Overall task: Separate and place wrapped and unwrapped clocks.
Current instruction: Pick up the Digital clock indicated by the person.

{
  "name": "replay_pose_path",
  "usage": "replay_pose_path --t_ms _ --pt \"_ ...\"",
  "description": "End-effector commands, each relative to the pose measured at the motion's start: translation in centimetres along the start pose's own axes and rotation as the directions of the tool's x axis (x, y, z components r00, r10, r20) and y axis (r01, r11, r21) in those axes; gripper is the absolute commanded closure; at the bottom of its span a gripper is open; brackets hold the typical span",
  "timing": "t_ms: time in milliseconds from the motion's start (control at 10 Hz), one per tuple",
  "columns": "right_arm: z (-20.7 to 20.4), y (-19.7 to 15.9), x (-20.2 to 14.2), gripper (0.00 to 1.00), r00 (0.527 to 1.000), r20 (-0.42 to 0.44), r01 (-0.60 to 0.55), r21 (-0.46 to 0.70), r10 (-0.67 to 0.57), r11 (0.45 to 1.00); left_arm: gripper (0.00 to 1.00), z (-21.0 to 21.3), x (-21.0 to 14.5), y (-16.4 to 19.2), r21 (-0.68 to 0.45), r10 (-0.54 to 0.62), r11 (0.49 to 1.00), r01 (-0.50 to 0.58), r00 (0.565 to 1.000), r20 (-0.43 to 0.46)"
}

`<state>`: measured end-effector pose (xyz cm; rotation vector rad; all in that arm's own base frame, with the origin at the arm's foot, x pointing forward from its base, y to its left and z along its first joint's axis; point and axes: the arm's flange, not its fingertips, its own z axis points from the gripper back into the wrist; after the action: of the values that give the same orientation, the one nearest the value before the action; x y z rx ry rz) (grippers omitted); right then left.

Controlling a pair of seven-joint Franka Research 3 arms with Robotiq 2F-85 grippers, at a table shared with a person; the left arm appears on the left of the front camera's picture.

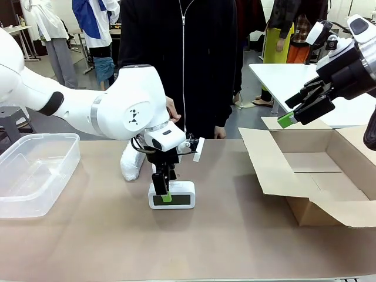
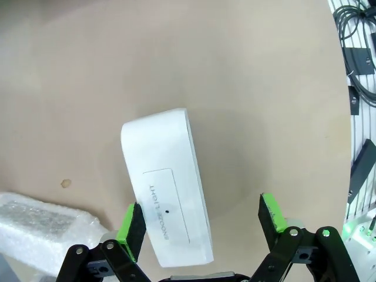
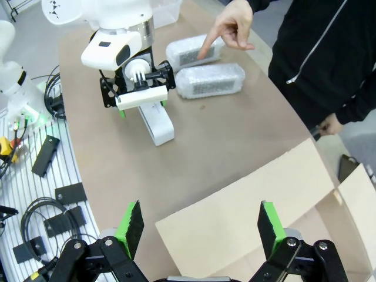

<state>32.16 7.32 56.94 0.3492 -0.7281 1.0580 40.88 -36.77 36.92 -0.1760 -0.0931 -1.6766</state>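
The bare white rounded-rectangular digital clock [image 1: 171, 200] [image 2: 167, 188] with a dark screen stands beneath the left gripper [image 1: 164, 191] [image 2: 201, 216], whose jaws spread wide around it, holding nothing; the left wrist view shows it nearer one green pad [image 2: 130, 223]. The right wrist view shows two white oblong bubble-wrapped bundles [image 3: 210, 81] just beyond that gripper, a person's hand [image 3: 232, 26] pointing at the farther, whereas the front view's left arm [image 1: 117, 103] hides most of them. The right gripper [image 1: 299, 114] [image 3: 200, 226] hangs open and empty over a brown cardboard box [image 1: 311, 176] [image 3: 247, 205].

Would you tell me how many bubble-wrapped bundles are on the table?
2. One wrapped bundle lies beside the left gripper; the second bundle next to it, under the person's pointing hand.
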Motion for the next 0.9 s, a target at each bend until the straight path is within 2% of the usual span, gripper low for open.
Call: replay_pose_path --t_ms 0,300,800 --pt "-0.1 0.1 -0.2 0.00 1.000 0.018 -0.007 0.023 0.007 1.000 0.00 -1.0 0.1 0.3 -0.017 0.025 1.000 -0.025 1.000 -0.007" --pt "-0.1 0.1 -0.2 0.00 1.000 0.018 -0.007 0.023 0.007 1.000 0.00 -2.9 -0.9 1.5 0.004 0.033 0.999 -0.033 0.999 0.034" --pt "-0.1 0.1 -0.2 0.00 1.000 0.018 -0.007 0.023 0.007 1.000 0.00 -3.9 -1.1 2.0 -0.007 0.013 1.000 -0.013 1.000 0.024"
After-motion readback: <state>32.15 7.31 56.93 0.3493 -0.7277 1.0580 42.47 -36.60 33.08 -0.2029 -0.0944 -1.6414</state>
